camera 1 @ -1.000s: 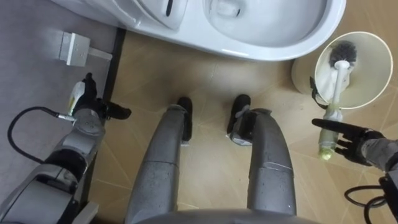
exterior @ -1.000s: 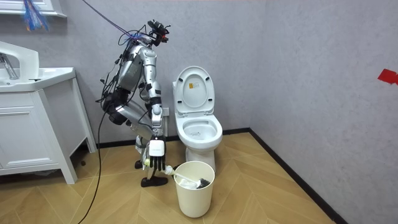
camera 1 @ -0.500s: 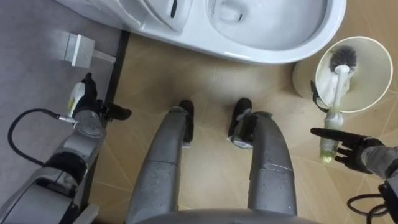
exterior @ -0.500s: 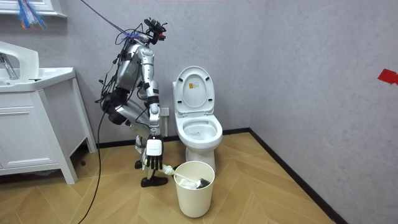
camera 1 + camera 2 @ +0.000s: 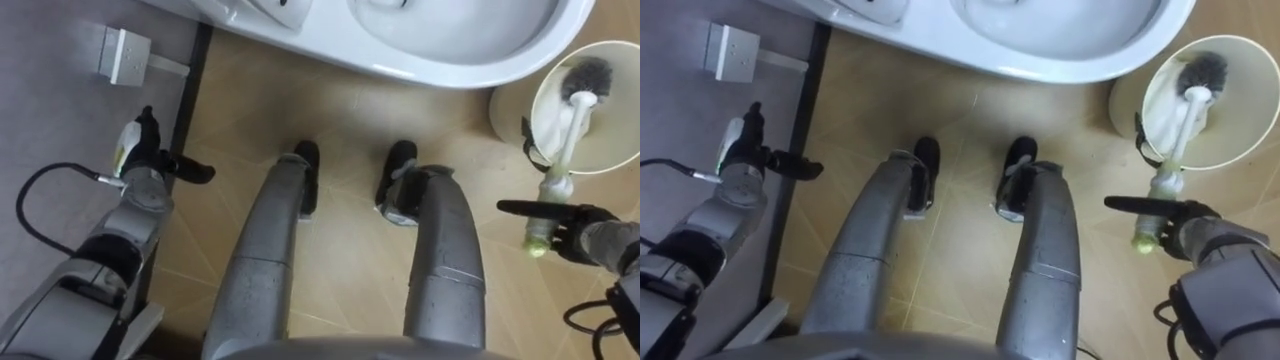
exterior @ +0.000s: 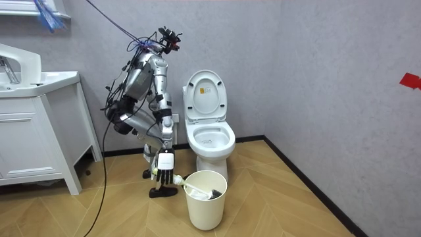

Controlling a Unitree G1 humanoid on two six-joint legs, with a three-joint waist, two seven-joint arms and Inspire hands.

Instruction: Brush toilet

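The white toilet has its bowl at the top of the left eye view, with lid and seat raised. I stand bent over just in front of it, on the room view's left. A toilet brush with a dark bristle head stands head-down in a cream bin at my right. Its handle leans out over the rim and ends in a yellow-green grip. My right hand lies across that grip with straight fingers, one of them pointing left. My left hand hangs open by the baseboard.
A dark baseboard runs along the grey wall on my left, below a white wall box. The bin stands on the wood floor in front of the toilet. A white vanity cabinet stands at the room view's left.
The whole eye view has shifted, so toilet and bin sit higher and further right. My right hand stays at the brush grip, and the brush stays in the bin.
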